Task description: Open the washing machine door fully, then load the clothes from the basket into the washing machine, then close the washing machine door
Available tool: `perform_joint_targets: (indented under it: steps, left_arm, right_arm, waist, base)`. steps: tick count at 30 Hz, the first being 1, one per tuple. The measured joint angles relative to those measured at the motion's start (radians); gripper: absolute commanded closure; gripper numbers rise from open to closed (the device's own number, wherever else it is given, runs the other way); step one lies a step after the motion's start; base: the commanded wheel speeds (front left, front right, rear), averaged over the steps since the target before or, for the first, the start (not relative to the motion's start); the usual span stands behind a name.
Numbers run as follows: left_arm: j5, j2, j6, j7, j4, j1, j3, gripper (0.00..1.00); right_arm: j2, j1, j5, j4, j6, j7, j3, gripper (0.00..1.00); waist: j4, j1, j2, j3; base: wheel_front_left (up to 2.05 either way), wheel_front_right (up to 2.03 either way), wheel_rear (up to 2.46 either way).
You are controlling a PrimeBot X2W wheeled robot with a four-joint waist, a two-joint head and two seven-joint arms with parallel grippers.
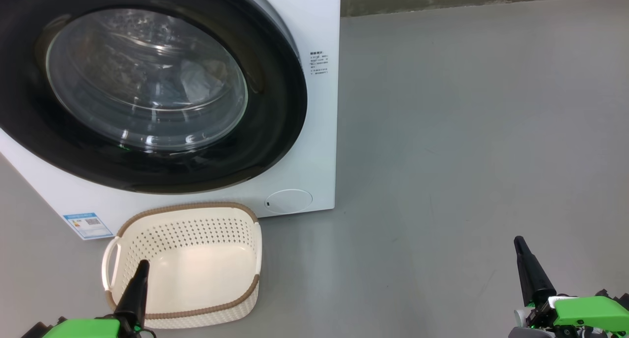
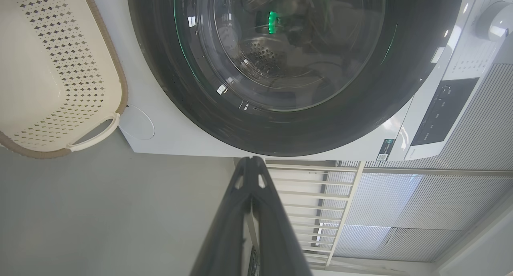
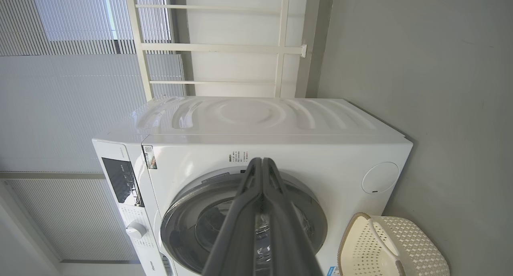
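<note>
Jaws both shut; left pair [image 1: 143, 264] apparently over basket [image 1: 206, 230].

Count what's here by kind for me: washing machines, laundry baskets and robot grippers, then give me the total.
Washing machine: 1
Basket: 1
Grippers: 2, the left gripper and the right gripper
Total: 4

Washing machine [image 1: 319, 146] front: a print block [image 1: 319, 63] by the right edge, a blue label [image 1: 87, 224] at the lower left corner, both too small to read.
</note>
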Motion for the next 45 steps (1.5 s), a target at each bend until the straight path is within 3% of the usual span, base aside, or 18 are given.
perform_joint_targets:
  steps: [45]
  left_arm:
    - [0.000, 0.000, 0.000, 0.000, 0.000, 0.000, 0.000, 1.00]
  right_arm:
    - [0.000, 0.000, 0.000, 0.000, 0.000, 0.000, 0.000, 1.00]
  waist:
    - [0.000, 0.0000, 0.0000, 0.000]
  base:
    - [0.00, 0.00, 0.00]
